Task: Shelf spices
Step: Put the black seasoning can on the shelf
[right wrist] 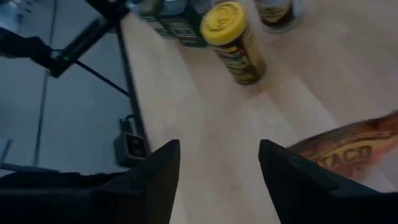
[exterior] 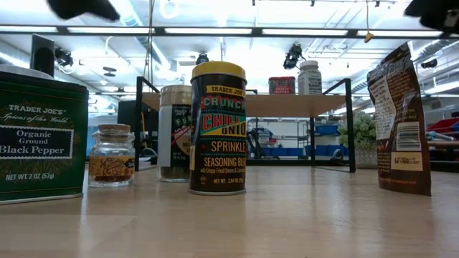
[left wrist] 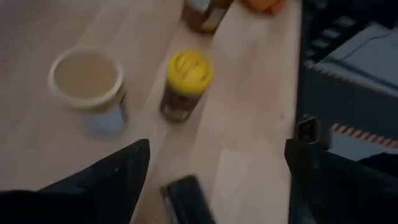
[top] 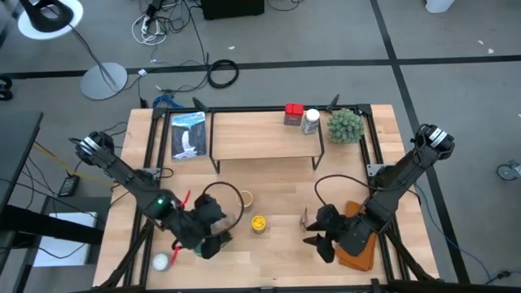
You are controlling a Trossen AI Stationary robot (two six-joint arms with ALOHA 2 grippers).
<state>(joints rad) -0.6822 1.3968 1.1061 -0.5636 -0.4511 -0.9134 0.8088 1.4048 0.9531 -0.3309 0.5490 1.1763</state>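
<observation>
Both arms reached from the outer sides of the table in toward its near middle, each bent at the elbow. The left arm stretched from the far left corner diagonally to the near part, and the left gripper (top: 213,228) hung well above the table there with its two dark fingers (left wrist: 112,180) spread wide apart and holding nothing. The right arm came down from the right edge in the same diagonal way. The right gripper (top: 319,232) pointed toward the middle, and its fingers (right wrist: 155,180) were also apart and empty.
</observation>
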